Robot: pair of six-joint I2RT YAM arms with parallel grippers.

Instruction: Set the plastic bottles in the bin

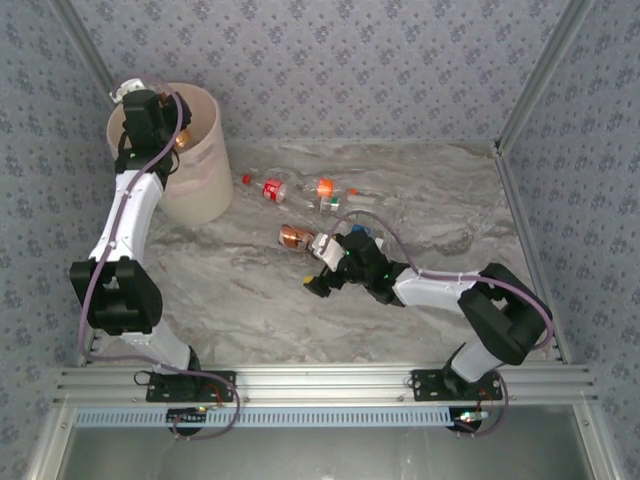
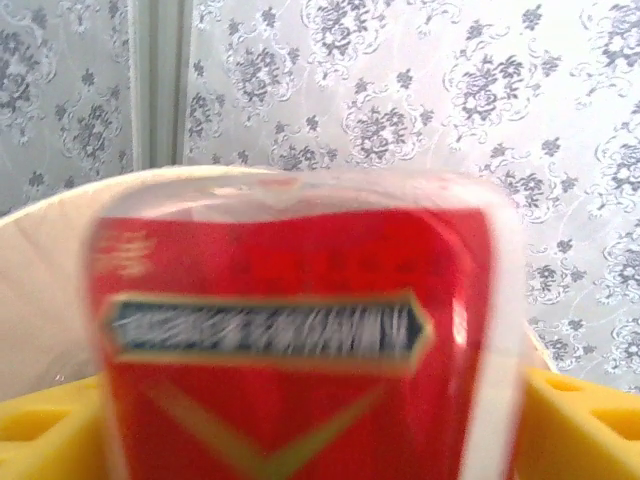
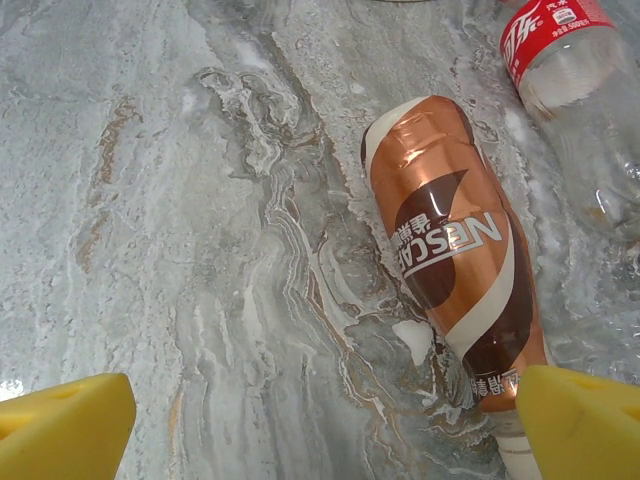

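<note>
Far left, bin (image 1: pixel 203 192) sat on the table (image 1: pixel 250 300). Left hand (image 2: pixel 315 430) was over its rim, fingers wide, blurred red-label bottle (image 2: pixel 300 330) between them — grip unclear. Mid-table, loose bottles (image 1: pixel 300 192) lay in a row. Right hand (image 3: pixel 330 420) gaped empty — copper Nescafé bottle (image 3: pixel 450 240) lay by its right finger.

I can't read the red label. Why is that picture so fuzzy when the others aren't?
Left wrist view: the red-labelled bottle is very close to the lens and smeared, though the wallpaper behind is sharper. Right wrist view: the copper bottle is crisp, with shiny glare on its wrap. Top external view: even light, only soft shadows on the table.
</note>
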